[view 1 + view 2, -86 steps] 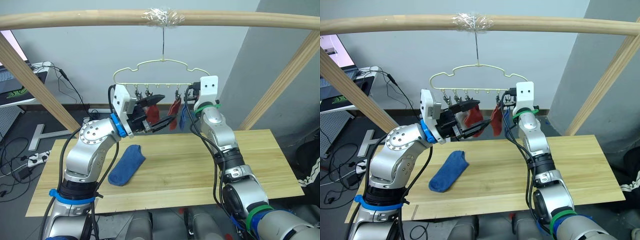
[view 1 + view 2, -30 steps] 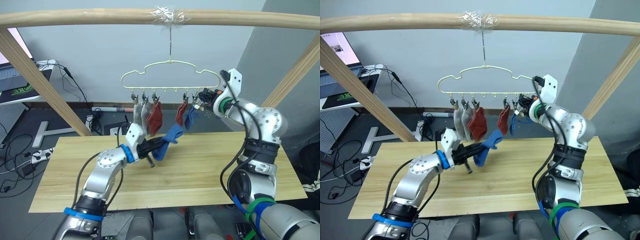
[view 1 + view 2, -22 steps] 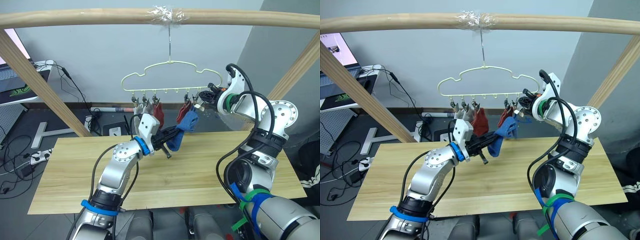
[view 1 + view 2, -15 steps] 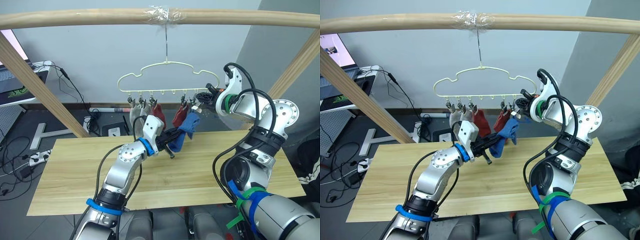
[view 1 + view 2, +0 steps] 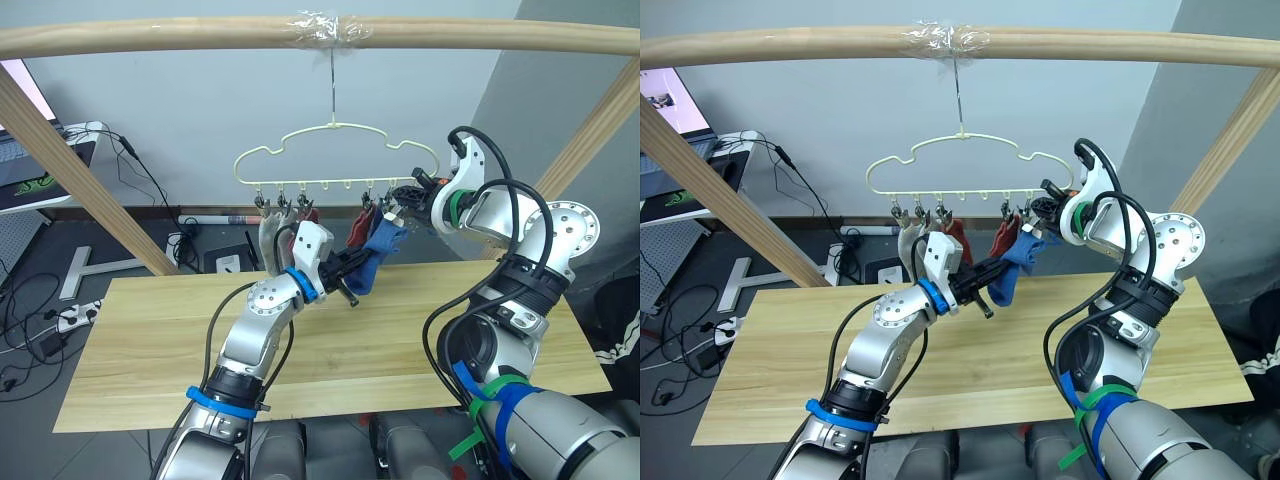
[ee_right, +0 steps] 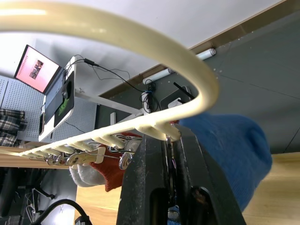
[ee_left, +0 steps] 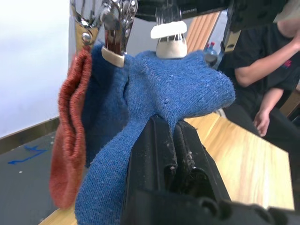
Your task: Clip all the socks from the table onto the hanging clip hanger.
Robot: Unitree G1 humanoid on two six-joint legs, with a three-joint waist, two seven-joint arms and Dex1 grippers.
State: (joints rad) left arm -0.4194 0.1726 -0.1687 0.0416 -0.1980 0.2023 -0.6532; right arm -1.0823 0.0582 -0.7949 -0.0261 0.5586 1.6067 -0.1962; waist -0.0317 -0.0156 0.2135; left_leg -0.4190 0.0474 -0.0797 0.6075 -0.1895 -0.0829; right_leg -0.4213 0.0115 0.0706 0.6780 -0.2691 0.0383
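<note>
Left hand [image 5: 990,277], fingers pressed together on the last blue sock [image 5: 1010,268], holds it just under the right end of the hanger [image 5: 958,160]. Half a second ago the sock hung a little lower and further left; it has since been lifted until its top edge meets the end clip [image 7: 169,35], as the left wrist view shows. About three seconds ago the same sock lay flat on the desk [image 5: 420,330].

Right hand [image 6: 168,154], fingers nearly closed around the end clip at the bend of the hanger wire, with only a narrow slot between them; it has kept this station for the past second. Whether the clip is being squeezed open cannot be told.

Already clipped: two grey socks [image 5: 268,232] and a red sock [image 5: 308,218] in the left group; a second red sock [image 7: 70,131] and the other blue sock [image 7: 105,103] in the right group, just beside the free clip.

No sock now lies on the desk, so this is judged the final clipping. The remaining need is for the clip to close on the sock's edge before the left hand lets go; a shallow bite could let the sock fall.
</note>
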